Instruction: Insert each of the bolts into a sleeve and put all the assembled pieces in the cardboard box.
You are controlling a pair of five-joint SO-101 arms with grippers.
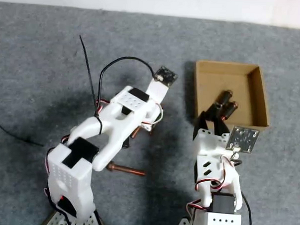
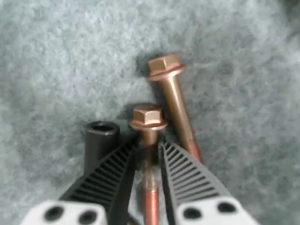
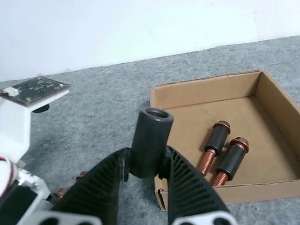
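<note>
Left wrist view: a bolt (image 2: 148, 117) is clamped by the closed fingers of the left gripper (image 2: 149, 154), well apart from the box (image 3: 206, 91), beside a second bolt (image 2: 173, 98) and a spare sleeve (image 2: 99, 140). Just beside the box, where two assemblies (image 3: 232, 159) lie, a sleeve (image 3: 150, 140) is pinched upright by the right gripper (image 3: 146, 164).

A robotics lab bench: grey felt-covered table (image 1: 38, 53) against a plain white wall (image 3: 140, 28).

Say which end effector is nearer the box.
Right. The right end effector, shut on a sleeve, sits by a corner of the box; the left end effector grips a bolt well away from it.
</note>
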